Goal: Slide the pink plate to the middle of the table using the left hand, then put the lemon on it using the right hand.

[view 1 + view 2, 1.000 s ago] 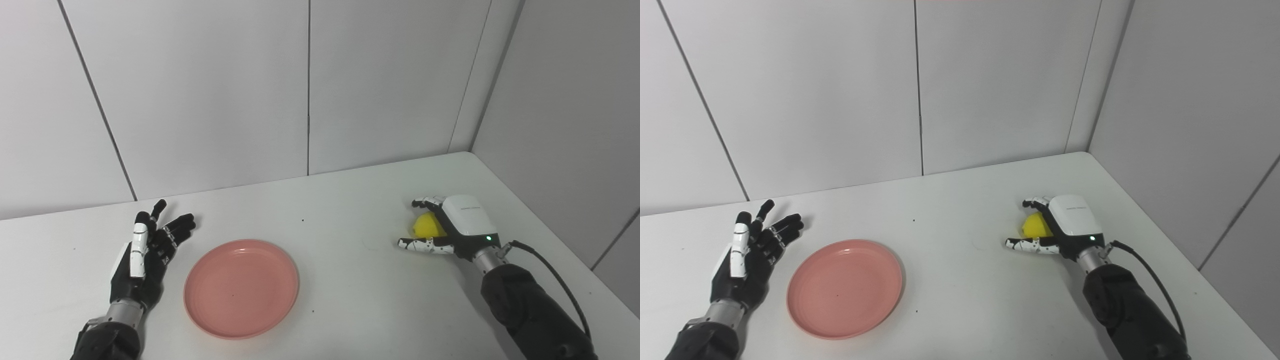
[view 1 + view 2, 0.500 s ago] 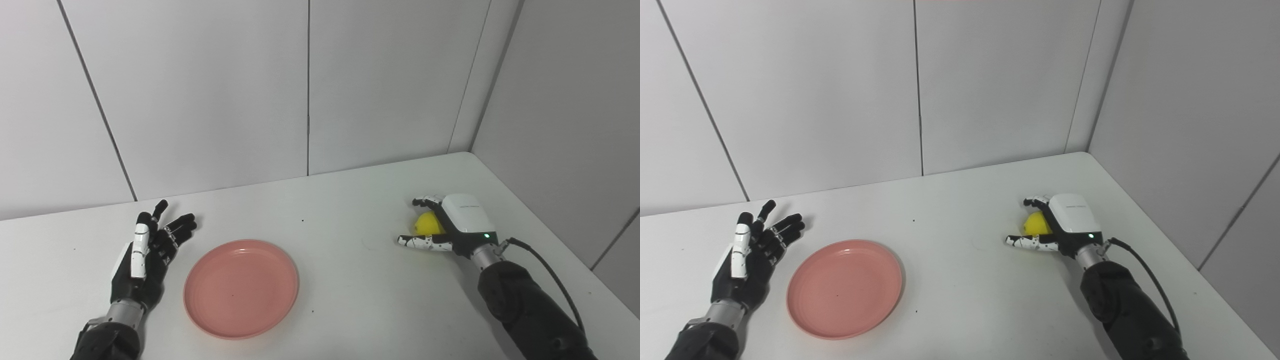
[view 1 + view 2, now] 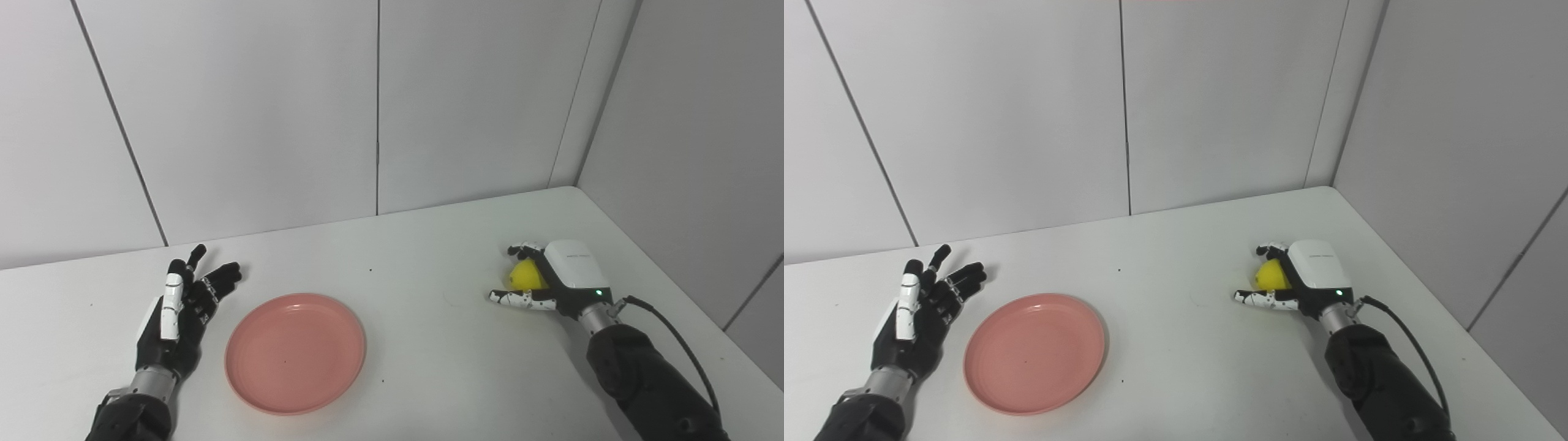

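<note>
- Pink plate [image 3: 296, 353] flat on the white counter [image 3: 416, 257], lower left of centre in the frame, nothing on it.
- Left hand [image 3: 177, 315] just left of the plate, palm up, fingers [image 3: 214, 285] spread apart, holding nothing, not touching the rim.
- Lemon [image 3: 528, 275] far over on the right side of the frame, well apart from the plate.
- Right hand [image 3: 560, 278] wrapped over the lemon, fingers curled around it, thumb stretched beneath; lifted or resting, cannot tell.

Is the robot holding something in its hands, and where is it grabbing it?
The right hand wraps the lemon, fingers over its top, thumb below. The left hand holds nothing.
</note>
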`<state>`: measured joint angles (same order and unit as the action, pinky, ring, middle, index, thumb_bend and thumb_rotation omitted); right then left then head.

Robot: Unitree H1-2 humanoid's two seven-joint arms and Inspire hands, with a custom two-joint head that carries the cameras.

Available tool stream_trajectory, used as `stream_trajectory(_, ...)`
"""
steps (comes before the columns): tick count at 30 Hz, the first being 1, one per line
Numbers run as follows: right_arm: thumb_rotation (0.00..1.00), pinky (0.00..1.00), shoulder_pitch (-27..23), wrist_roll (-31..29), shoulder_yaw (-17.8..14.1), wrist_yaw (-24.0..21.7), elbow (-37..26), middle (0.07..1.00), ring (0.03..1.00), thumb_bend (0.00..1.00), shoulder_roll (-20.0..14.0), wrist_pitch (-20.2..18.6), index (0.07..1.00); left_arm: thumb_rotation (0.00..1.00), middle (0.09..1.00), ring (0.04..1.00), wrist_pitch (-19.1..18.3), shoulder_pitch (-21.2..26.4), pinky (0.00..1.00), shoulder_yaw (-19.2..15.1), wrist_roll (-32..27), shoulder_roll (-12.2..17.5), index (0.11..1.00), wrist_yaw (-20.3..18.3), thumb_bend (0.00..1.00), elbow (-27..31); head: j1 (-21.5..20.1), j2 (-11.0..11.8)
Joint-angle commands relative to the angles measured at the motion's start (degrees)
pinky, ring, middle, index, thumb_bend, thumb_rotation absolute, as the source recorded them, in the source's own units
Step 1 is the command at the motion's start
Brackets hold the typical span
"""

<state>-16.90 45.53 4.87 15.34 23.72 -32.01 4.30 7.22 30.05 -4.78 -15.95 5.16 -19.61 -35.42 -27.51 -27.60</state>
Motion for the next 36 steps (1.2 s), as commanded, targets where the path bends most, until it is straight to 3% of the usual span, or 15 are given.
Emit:
stream_trajectory(1,0.73,0.39,-0.25,-0.59,-0.19,1.62,1.12,0.606,0.493,0.82,-0.80,-0.94,0.652,0.99,0.724,0.780,0.46,-1.75,0.89,0.00,0.00,0.21,0.989,-0.51,0.62,-0.59,0.02,-0.01)
stream_trajectory(3,0.65,0.29,-0.53,-0.30,0.17,3.55,2.53,0.477,0.372,0.73,-0.76,-0.18,0.547,0.99,0.731,0.782,0.17,-1.87,0.89,0.06,0.04,0.20,0.992,-0.36,0.62,-0.12,0.01,-0.12)
stream_trajectory(6,0.54,0.24,-0.86,-0.81,0.65,5.18,4.42,0.386,0.297,0.61,-0.59,0.18,0.476,0.99,0.737,0.784,-0.10,-2.04,0.88,0.05,-0.14,0.22,0.993,-0.41,0.62,0.33,0.16,-0.23)
stream_trajectory(9,0.46,0.24,-0.87,-1.36,1.07,5.77,4.94,0.400,0.308,0.50,-0.53,-0.15,0.544,0.99,0.733,0.779,0.21,-2.08,0.88,0.04,-0.32,0.30,0.990,-0.81,0.62,0.25,0.16,-0.35)
stream_trajectory(17,0.46,0.19,-1.64,-1.63,2.62,8.92,7.73,0.342,0.246,0.47,-0.48,-0.43,0.554,0.99,0.745,0.784,-0.40,-1.96,0.87,-0.16,-0.59,0.29,0.992,-0.83,0.61,0.33,0.23,-0.26)
stream_trajectory(26,0.52,0.21,-1.99,-3.08,2.77,8.19,7.22,0.365,0.273,0.47,-0.59,-1.51,0.589,0.99,0.745,0.787,-0.44,-1.62,0.88,-0.07,-0.51,0.43,0.997,-1.09,0.60,0.39,0.55,-0.18)
stream_trajectory(36,0.43,0.17,-2.47,-4.40,2.81,7.42,5.21,0.308,0.219,0.49,-0.99,-0.48,0.522,1.00,0.743,0.788,0.82,-0.86,0.87,-0.47,-0.58,0.59,0.997,-1.83,0.60,-1.70,0.84,0.01)
